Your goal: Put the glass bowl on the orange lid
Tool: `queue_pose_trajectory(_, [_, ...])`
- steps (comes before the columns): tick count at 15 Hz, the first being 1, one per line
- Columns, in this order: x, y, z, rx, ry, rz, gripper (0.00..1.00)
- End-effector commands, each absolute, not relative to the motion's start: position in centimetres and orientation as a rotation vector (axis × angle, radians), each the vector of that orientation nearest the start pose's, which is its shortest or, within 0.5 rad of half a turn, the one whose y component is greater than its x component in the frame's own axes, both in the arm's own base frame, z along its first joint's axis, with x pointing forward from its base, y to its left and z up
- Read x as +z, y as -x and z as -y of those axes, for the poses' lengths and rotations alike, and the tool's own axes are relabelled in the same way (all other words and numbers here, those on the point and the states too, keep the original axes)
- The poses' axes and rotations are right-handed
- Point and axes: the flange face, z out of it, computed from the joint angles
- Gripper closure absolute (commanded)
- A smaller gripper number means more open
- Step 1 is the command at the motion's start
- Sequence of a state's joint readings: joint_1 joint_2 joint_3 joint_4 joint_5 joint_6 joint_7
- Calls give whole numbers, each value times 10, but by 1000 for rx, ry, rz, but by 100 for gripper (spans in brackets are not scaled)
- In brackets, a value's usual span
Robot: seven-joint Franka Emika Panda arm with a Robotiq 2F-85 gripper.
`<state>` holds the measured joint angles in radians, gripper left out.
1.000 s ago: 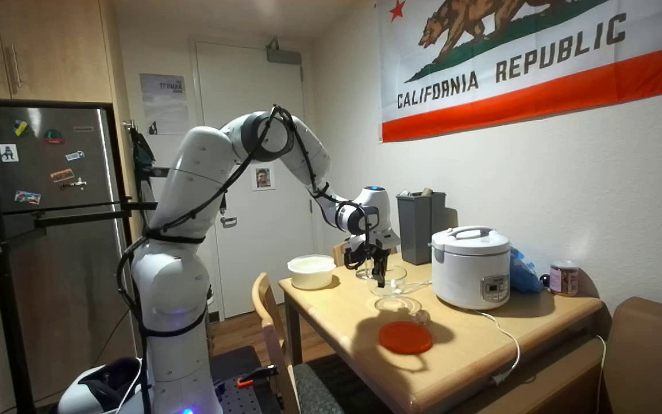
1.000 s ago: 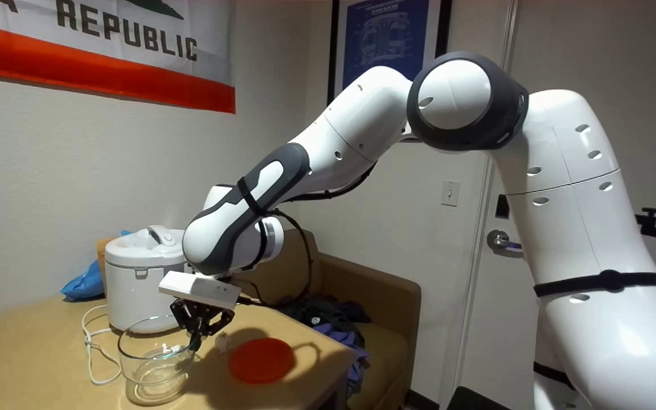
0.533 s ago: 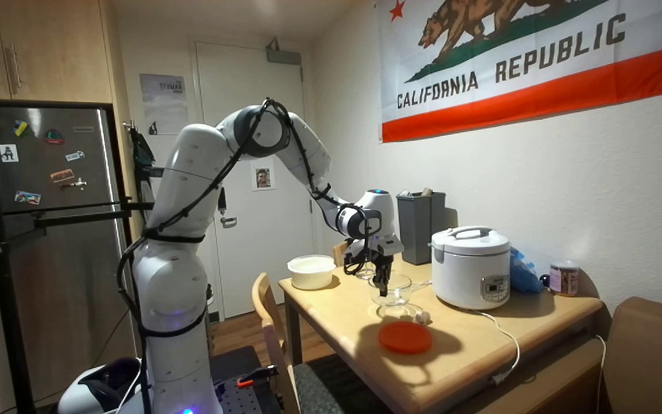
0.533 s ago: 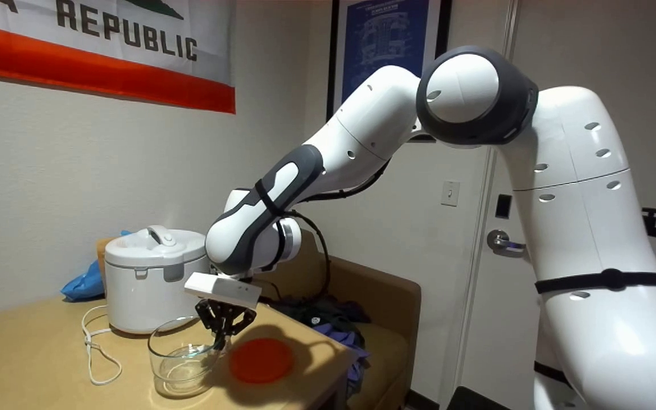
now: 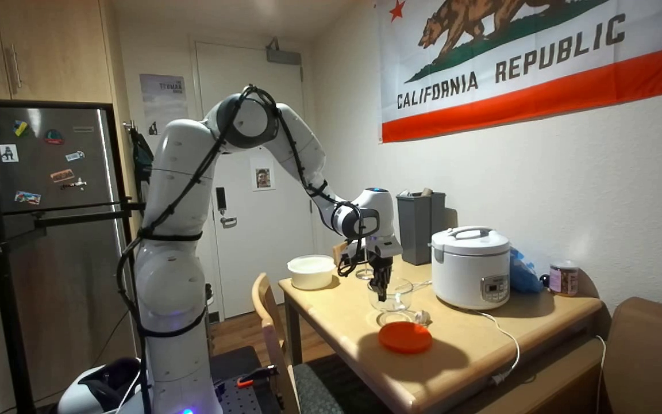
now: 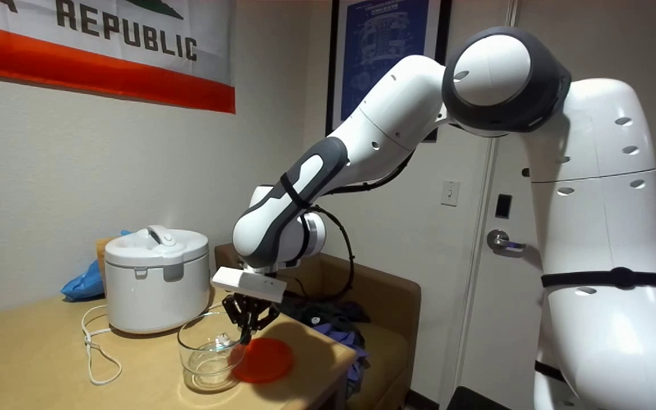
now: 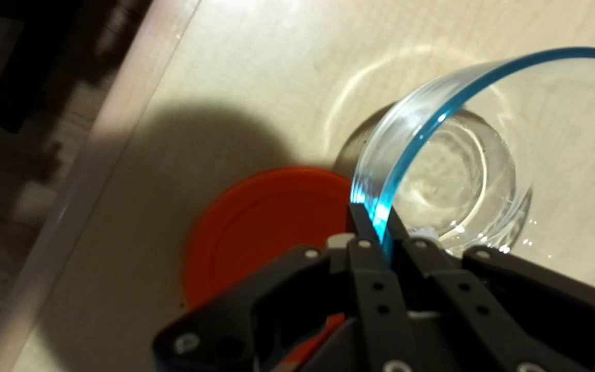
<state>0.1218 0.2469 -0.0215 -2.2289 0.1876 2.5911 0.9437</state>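
A: How does the black two-fingered gripper [image 7: 375, 217] stand?

B: Narrow, pinching the rim of the small, clear glass bowl [image 7: 463, 150]. The wrist view shows the wall caught between its fingers [image 7: 372, 284], a detail too small in both exterior views

A: Is the bowl on the table [image 5: 331, 310] or off it?

B: Off, I judge: in an exterior view a pale ring of light [image 5: 394, 318] lies on the light wood below the base, apart from it. So the carry is in hand, the placing not yet

A: And next?

B: Over to the flat, round, bright orange lid [image 7: 271, 227], just beside the bowl on its gripped side. Keep the bowl level, pass the gripper beyond the lid's middle so the base centres, then lower

A: Do the views differ?

B: In an exterior view the lid [image 6: 271, 361] shows partly through the glass. The opaque white bowl [image 5: 311, 272] appears in an exterior view, but not from the wrist
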Motion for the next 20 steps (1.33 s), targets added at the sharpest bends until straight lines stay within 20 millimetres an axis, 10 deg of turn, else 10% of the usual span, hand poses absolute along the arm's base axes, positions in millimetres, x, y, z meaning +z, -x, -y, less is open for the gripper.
queue_pose_trajectory(1, [290, -529, -37, -116, 2588, -1462, 94])
queue_pose_trajectory(20, [259, -511, 23, -76, 2407, -1696, 94])
